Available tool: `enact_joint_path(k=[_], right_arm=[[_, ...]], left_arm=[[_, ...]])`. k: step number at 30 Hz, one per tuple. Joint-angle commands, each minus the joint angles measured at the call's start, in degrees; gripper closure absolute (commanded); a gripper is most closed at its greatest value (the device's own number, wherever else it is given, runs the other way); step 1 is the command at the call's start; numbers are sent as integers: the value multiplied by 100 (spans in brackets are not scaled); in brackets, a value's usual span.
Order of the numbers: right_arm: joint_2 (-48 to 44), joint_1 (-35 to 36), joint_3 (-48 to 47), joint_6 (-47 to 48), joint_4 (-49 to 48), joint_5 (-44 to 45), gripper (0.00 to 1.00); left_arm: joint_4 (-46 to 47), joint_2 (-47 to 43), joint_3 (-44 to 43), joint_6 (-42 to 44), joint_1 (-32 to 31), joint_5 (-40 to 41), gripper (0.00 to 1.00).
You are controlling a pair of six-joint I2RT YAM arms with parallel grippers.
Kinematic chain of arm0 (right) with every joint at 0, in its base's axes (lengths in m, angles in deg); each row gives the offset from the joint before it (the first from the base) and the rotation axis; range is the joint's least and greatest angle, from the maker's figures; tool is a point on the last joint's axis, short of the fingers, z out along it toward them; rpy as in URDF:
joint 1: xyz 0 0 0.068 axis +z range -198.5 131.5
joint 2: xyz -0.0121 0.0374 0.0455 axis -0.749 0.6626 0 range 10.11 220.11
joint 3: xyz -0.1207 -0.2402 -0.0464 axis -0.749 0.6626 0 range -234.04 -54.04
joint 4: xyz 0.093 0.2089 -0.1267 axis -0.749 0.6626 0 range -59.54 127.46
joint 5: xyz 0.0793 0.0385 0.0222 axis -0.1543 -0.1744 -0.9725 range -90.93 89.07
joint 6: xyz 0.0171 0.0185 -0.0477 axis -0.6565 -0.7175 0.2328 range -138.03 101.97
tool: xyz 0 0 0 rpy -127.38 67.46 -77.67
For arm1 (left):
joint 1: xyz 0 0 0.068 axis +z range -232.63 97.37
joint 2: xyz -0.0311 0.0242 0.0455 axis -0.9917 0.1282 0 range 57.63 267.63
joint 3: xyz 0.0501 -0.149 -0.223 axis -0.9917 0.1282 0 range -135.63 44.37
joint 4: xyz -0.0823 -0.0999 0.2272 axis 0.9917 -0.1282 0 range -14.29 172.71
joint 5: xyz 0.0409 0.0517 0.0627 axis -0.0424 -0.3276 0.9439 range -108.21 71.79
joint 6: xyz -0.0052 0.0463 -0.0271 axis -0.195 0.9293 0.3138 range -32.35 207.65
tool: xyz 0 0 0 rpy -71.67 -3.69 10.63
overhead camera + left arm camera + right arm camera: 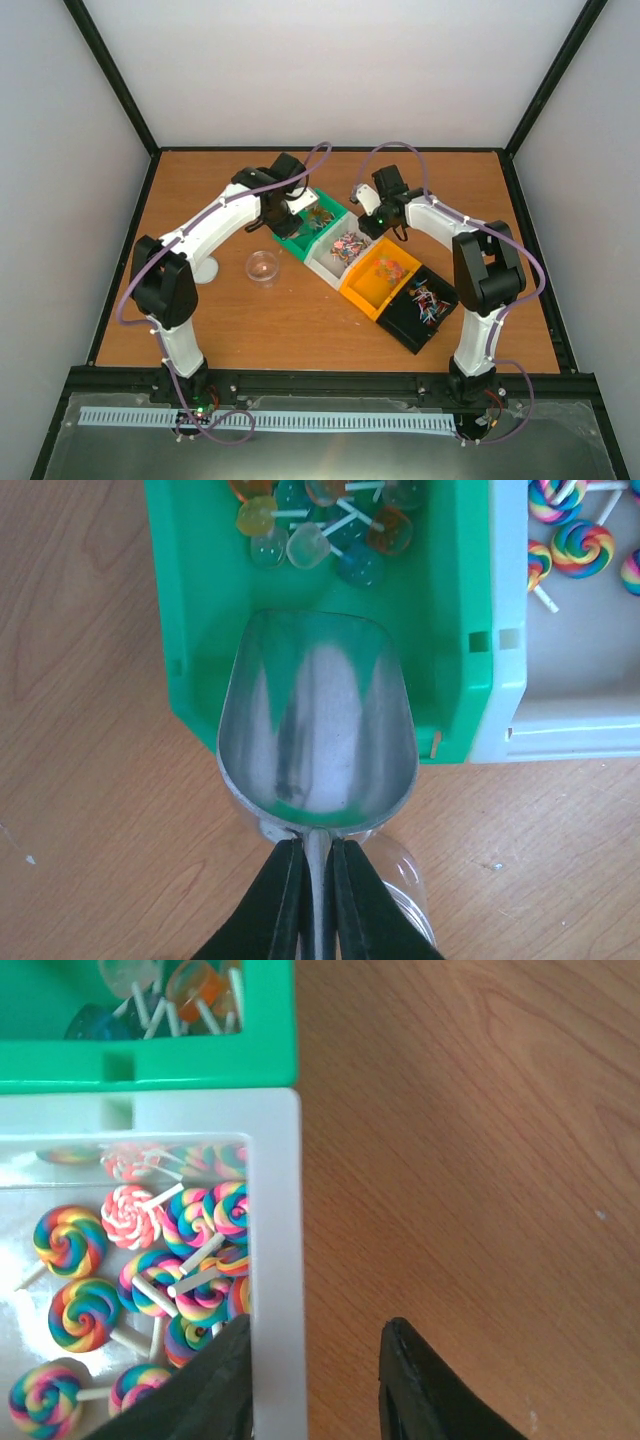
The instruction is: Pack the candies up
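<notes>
The candies are small lollipops lying in a row of bins. Translucent ones (pixel 320 520) sit at the far end of the green bin (pixel 190 600), and rainbow swirl ones (pixel 150 1250) fill the white bin (pixel 275 1210). My left gripper (pixel 318 855) is shut on the handle of an empty metal scoop (pixel 315 730) that reaches over the green bin's near end. My right gripper (pixel 318 1328) straddles the white bin's side wall. One finger is inside against the wall, the other stands apart over the table, so it is open.
An orange bin (pixel 380 275) and a black bin (pixel 425 305), both holding candies, continue the row toward the right arm. A clear round jar (pixel 262 266) stands on the table below the left gripper. A white round object (pixel 205 268) lies to the jar's left.
</notes>
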Motion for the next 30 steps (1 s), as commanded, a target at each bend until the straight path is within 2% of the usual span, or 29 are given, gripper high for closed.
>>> enact_joint_path(k=[1,3,8,12,30], right_arm=[[-36,24,104,-140,-226,235,71],[-44,24,139,-166,-272,284,78],[-91,24,186,-195,-343,293,85],[-82,15,211,-194,-377,322,97],[-67,5,360,52,-517,112,97]], left_arm=[[-128,28,-297,-187,26,189,99],[-117,56,-314,-189,27,210,99],[-20,75,-224,-146,26,260,99],[62,108,-182,-118,26,349,99],[96,1327,-983,160,43,122,99]])
